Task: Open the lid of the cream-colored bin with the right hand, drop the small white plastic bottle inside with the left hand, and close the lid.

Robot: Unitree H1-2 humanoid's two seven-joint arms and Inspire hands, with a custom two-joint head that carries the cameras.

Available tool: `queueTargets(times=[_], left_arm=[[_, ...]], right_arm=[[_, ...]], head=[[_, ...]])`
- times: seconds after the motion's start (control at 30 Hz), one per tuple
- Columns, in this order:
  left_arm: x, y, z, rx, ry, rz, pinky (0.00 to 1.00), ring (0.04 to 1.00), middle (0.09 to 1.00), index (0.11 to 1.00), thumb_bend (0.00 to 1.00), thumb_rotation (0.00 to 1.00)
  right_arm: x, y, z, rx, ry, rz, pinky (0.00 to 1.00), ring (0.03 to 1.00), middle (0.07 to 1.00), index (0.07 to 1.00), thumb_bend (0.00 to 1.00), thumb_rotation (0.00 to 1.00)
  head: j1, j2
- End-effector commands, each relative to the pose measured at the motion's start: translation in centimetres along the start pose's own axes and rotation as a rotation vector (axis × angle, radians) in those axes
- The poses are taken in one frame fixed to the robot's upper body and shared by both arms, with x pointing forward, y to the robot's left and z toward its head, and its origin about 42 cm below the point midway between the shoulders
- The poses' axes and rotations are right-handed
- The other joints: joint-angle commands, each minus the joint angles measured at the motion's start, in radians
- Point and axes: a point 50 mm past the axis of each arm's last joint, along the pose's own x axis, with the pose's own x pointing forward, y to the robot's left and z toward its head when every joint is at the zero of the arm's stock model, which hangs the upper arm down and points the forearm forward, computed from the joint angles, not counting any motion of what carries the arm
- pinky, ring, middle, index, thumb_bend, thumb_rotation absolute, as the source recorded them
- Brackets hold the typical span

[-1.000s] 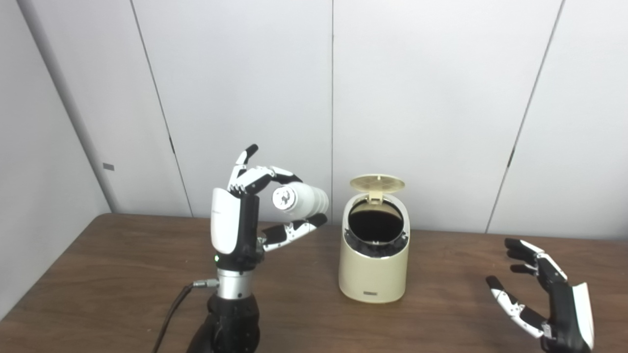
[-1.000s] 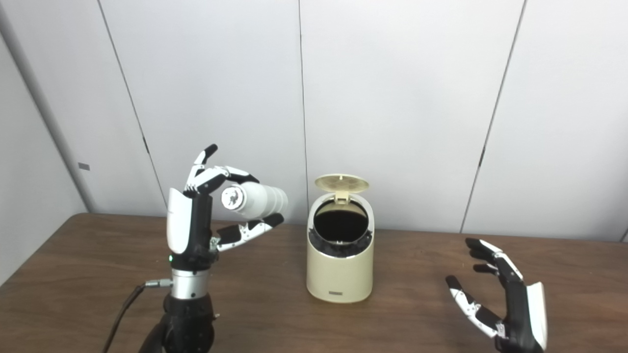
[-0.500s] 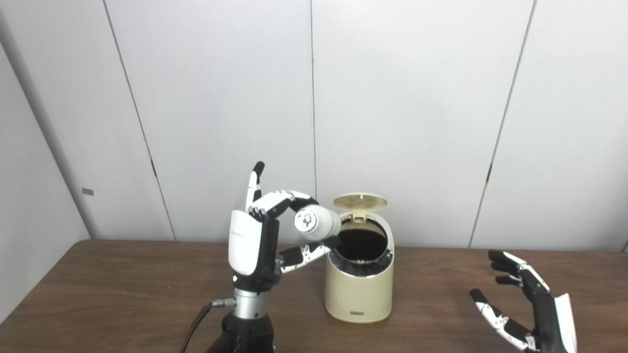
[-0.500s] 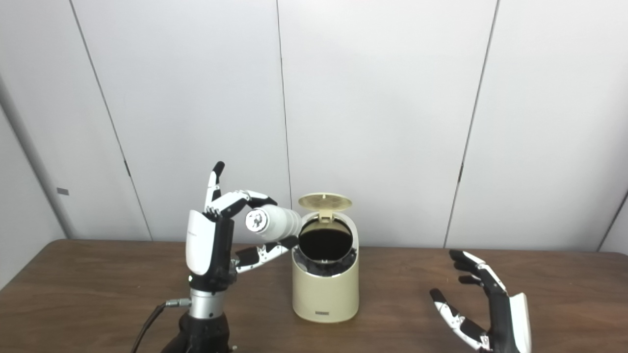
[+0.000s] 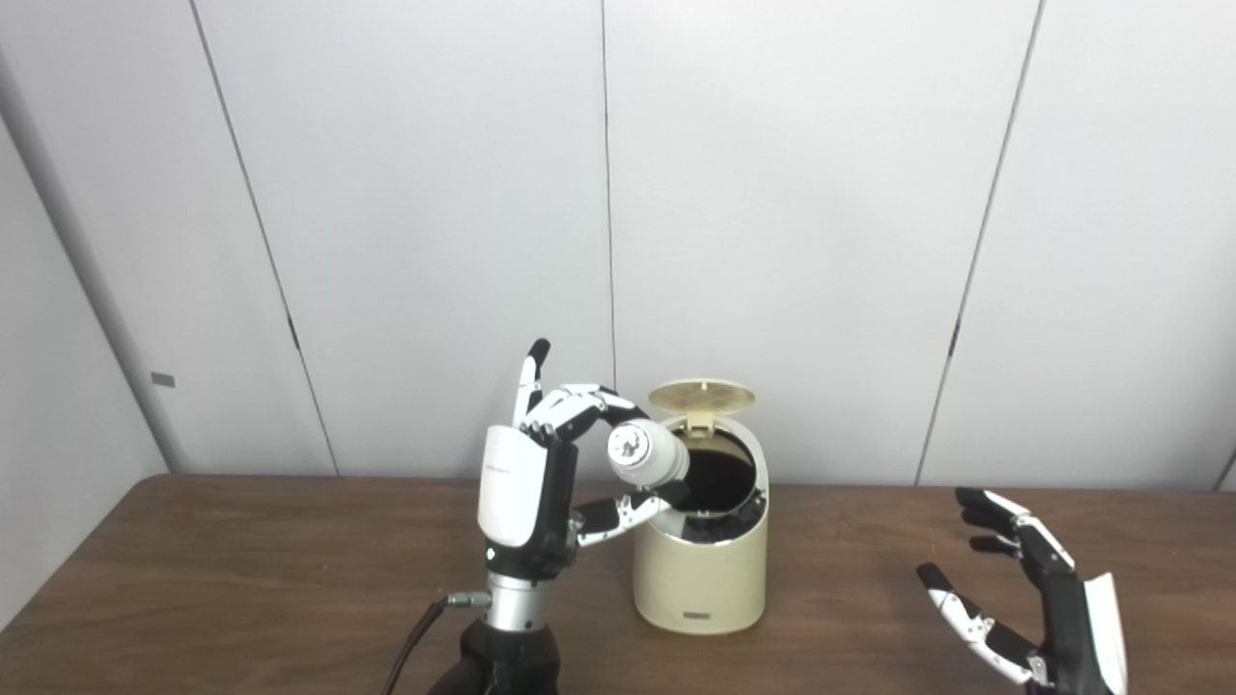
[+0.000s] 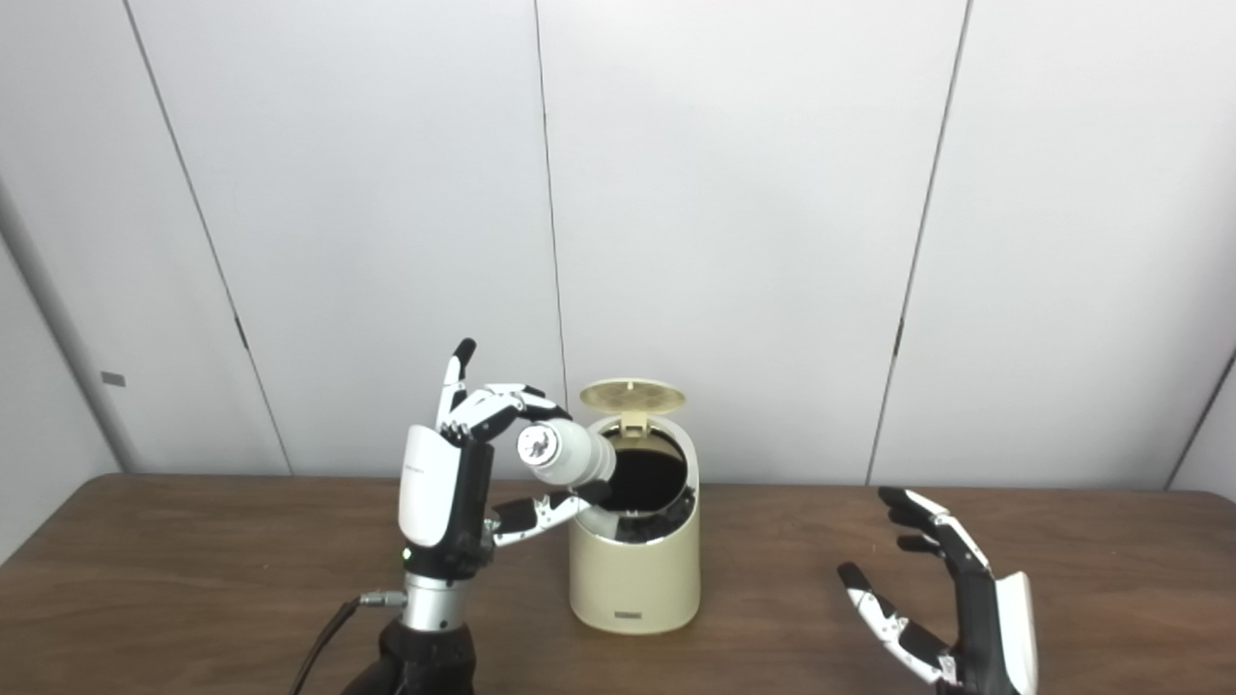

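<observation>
The cream-colored bin point(image 5: 700, 569) stands mid-table with its round lid point(image 5: 701, 395) flipped up at the back, showing a dark opening. My left hand point(image 5: 541, 468) is raised just left of the bin and is shut on the small white plastic bottle point(image 5: 645, 454). The bottle lies sideways, its far end over the bin's left rim and its cap end facing me. My right hand point(image 5: 1038, 598) hovers low at the table's right, open, palm turned inward, well away from the bin.
The brown wooden table point(image 5: 241, 579) carries only the bin. White wall panels point(image 5: 772, 193) rise right behind it. A black cable point(image 5: 415, 637) hangs from my left wrist toward the front edge.
My left hand has carried the bottle rightward from beside the bin to over its left rim. The camera has tilted up and panned. The right hand keeps its place, open.
</observation>
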Motion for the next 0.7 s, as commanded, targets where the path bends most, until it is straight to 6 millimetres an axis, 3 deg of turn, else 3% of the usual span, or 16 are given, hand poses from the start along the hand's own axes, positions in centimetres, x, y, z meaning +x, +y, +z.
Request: queueTargets(times=[0.0, 0.2, 0.23, 0.33, 0.6, 0.67], left_arm=[[3.1, 0.1, 0.5, -0.010, -0.073, 0.064, 1.00, 0.642, 0.471, 0.500, 0.52, 0.00], [2.9, -0.5, -0.7, 0.015, -0.050, 0.046, 1.00, 0.646, 0.474, 0.496, 0.52, 0.00], [2.9, -0.5, -0.8, 0.017, -0.044, 0.042, 1.00, 0.647, 0.474, 0.495, 0.52, 0.00], [2.7, -0.7, -1.2, 0.025, -0.035, 0.035, 1.00, 0.645, 0.473, 0.496, 0.52, 0.00], [2.6, -1.1, -1.9, 0.044, -0.021, 0.009, 1.00, 0.639, 0.474, 0.495, 0.52, 0.00], [2.6, -1.2, -2.0, 0.045, -0.016, 0.002, 1.00, 0.635, 0.476, 0.492, 0.52, 0.00]], right_arm=[[0.5, 0.7, 1.1, 0.045, -0.058, -0.018, 0.63, 0.734, 0.756, 0.723, 0.25, 0.12], [0.4, 0.6, 0.9, 0.031, -0.048, -0.012, 0.64, 0.741, 0.760, 0.740, 0.24, 0.10], [0.4, 0.6, 1.0, 0.028, -0.048, -0.012, 0.63, 0.736, 0.756, 0.740, 0.25, 0.16], [0.4, 0.6, 1.2, 0.029, -0.051, -0.014, 0.63, 0.729, 0.751, 0.738, 0.25, 0.18], [0.2, 0.8, 1.2, 0.033, -0.054, -0.015, 0.63, 0.732, 0.752, 0.738, 0.25, 0.11], [0.3, 0.9, 1.4, 0.029, -0.058, -0.016, 0.63, 0.727, 0.749, 0.734, 0.25, 0.18]], head=[[0.000, -0.001], [-0.004, 0.002], [-0.004, 0.003], [-0.008, 0.003], [-0.015, 0.006], [-0.016, 0.007]])
